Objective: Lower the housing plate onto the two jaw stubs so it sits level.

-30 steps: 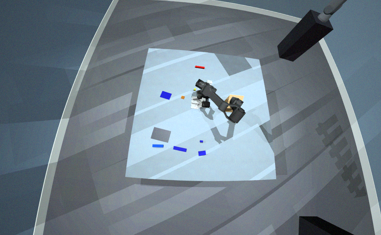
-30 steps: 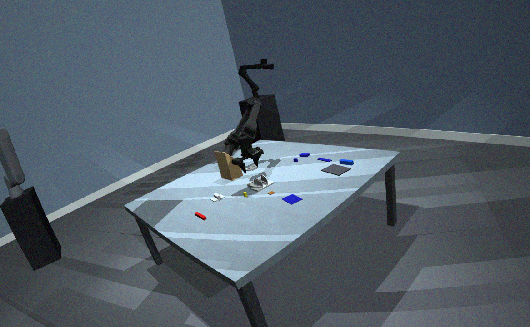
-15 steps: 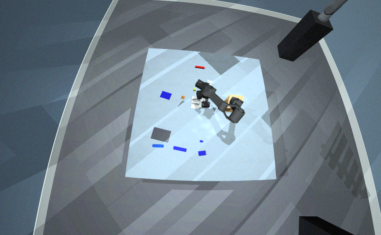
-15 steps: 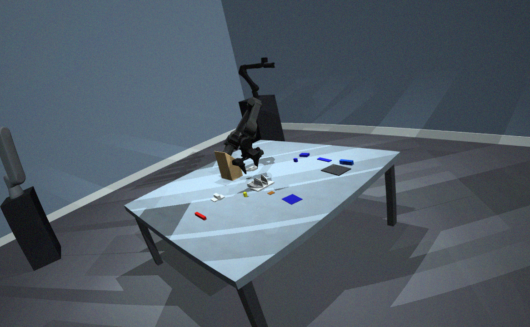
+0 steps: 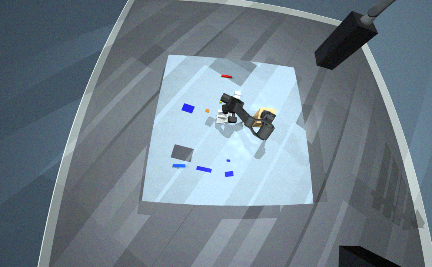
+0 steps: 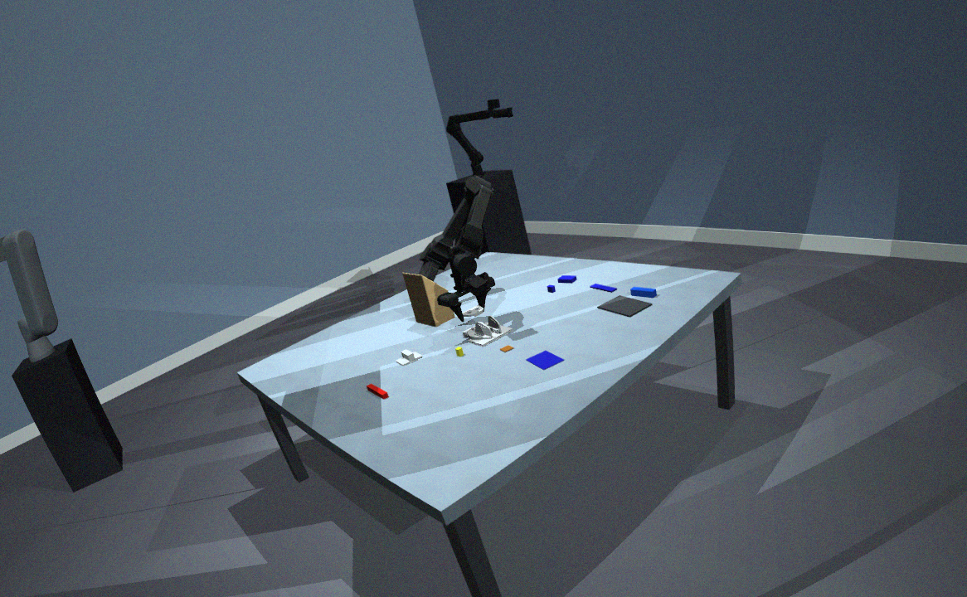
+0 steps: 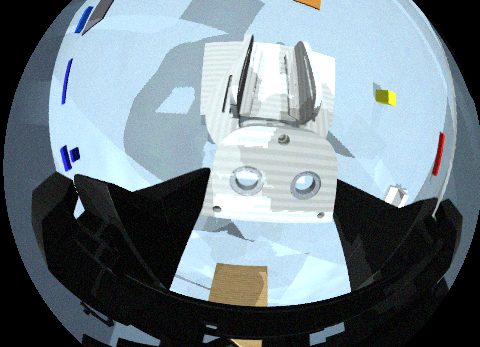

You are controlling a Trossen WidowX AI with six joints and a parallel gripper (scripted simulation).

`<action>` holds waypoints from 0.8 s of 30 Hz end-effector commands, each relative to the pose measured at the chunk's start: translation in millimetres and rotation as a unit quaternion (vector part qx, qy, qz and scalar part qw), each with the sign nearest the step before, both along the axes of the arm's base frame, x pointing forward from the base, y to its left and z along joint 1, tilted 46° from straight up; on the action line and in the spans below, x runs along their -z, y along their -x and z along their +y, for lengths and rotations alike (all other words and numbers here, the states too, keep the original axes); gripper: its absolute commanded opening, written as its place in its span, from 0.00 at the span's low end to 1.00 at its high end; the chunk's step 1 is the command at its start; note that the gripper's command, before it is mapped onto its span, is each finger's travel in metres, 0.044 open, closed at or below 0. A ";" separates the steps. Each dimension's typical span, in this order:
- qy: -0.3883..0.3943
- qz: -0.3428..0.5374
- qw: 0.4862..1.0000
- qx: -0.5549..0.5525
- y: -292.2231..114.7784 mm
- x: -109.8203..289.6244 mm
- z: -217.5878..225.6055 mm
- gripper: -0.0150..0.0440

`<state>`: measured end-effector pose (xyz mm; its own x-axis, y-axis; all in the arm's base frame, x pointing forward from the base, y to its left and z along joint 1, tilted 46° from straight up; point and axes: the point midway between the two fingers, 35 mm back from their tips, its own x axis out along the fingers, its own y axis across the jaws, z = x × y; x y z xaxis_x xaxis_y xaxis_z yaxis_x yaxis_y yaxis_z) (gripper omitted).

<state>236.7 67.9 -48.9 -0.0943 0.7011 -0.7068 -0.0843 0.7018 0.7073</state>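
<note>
Seemingly, the black metal pincer (image 6: 466,317) (image 7: 271,179) clamps the white, two-holed housing plate (image 6: 474,311) (image 7: 272,159), ready for aligning over the grey jaws (image 6: 488,327) (image 7: 302,82) and lowering level.

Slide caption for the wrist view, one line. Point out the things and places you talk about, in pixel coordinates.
Gripper (image 5: 229,114) (image 6: 472,313) (image 7: 271,179) holding the two-holed housing plate (image 6: 474,311) (image 7: 274,159), with the two upright jaws (image 7: 276,82) on their base (image 5: 222,121) (image 6: 483,341) (image 7: 215,82) beyond it.

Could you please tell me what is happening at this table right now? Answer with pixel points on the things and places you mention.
The arm's gripper (image 6: 472,310) (image 7: 271,179) is shut on the white housing plate (image 7: 275,162), the one with two large round holes. The plate is held up off the table, close to the white base (image 7: 320,72) where the two jaws stand upright. It is not yet lowered onto their stubs, so the housing is not closed and the gripper has yet to let go.
</note>
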 end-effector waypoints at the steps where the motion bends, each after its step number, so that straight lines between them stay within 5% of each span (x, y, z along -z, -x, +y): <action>1: -0.002 0.004 1.000 0.000 3.1 6.0 7.0 0.85; 24: -0.005 0.004 1.000 -0.001 8.1 23.7 26.8 0.85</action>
<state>230.2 92.9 -71.9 -0.0989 0.7046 -0.7027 -0.0831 0.6978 0.7114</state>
